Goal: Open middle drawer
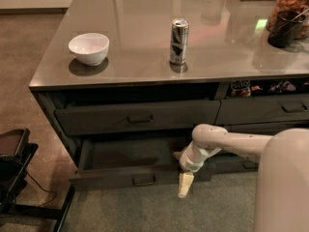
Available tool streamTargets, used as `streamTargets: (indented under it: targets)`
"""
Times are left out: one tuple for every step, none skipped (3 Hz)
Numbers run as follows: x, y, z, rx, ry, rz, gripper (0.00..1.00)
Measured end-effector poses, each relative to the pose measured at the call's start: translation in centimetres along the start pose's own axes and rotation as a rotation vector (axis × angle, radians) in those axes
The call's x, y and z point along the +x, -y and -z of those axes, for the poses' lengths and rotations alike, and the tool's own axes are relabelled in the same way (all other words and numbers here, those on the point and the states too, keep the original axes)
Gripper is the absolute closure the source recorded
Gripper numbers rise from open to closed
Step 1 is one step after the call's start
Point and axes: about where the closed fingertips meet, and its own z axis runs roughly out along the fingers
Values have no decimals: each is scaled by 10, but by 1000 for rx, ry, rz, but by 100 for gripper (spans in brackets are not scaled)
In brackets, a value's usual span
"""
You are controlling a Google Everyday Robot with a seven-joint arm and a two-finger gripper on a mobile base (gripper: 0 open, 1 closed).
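The middle drawer (116, 178) is a wide dark grey-brown drawer under the counter's left half. It stands pulled out, with its dark inside showing and its small loop handle (144, 180) at the centre of the front. My gripper (185, 183) hangs at the right end of that drawer's front, pointing down towards the floor, on the white arm (227, 141) that reaches in from the right. Above is another wide drawer (137, 117) with its own handle, set a little out from the counter.
A white bowl (89, 48) and a drink can (179, 41) stand on the grey counter top (145, 13), and a jar (289, 18) at the far right. Right-hand drawers (270, 109) show snacks above. A black stand (14, 168) is on the floor at left.
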Motion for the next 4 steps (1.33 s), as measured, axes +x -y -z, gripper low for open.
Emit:
streamTargets:
  targets:
    - [4,-28,7,-45,-24,-14,0]
    - [12,-58,12,-99,-40,-46,0]
    - [19,-82,14,-146,-36,-65,0]
    - [19,-82,14,-146,-36,-65,0]
